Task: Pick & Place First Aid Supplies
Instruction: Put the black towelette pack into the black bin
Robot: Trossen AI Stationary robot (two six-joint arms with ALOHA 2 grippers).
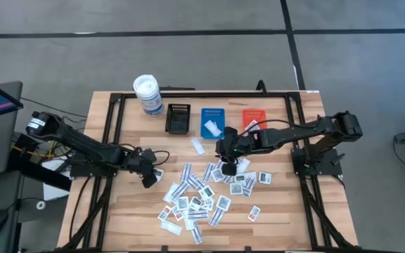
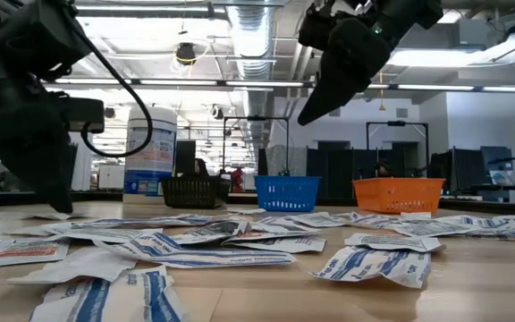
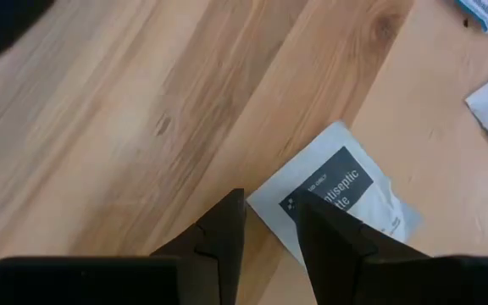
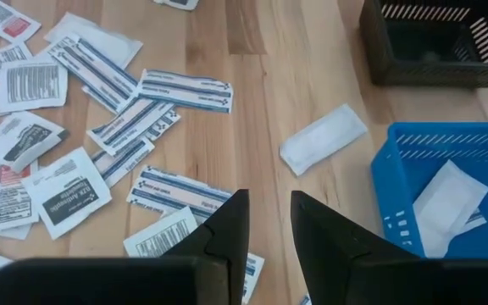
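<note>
Several small white first aid packets [image 1: 199,197] lie scattered on the wooden table, mostly toward its near side; they also show in the low view [image 2: 240,246]. One packet with dark print [image 3: 341,193] lies apart at the pile's left. My left gripper [image 3: 271,212] is down at the table on that packet's edge. My right gripper [image 1: 228,160] hangs partly open and empty above the far side of the pile, raised clear of the table in the low view [image 2: 316,112]; below its fingers [image 4: 269,207] lie loose packets. My left gripper is still open at the dark-printed packet's near corner [image 3: 280,222], which sits in the narrow gap between the two fingers. The fingers come from above, slanting down. The rest of the packet lies flat on the wood.
A black tray [image 1: 178,118], a blue tray [image 1: 213,121] with a packet inside, and an orange tray [image 1: 254,117] stand in a row at the far side. A white canister [image 1: 147,95] stands left of them. One plain packet [image 4: 322,138] lies near the blue tray.
</note>
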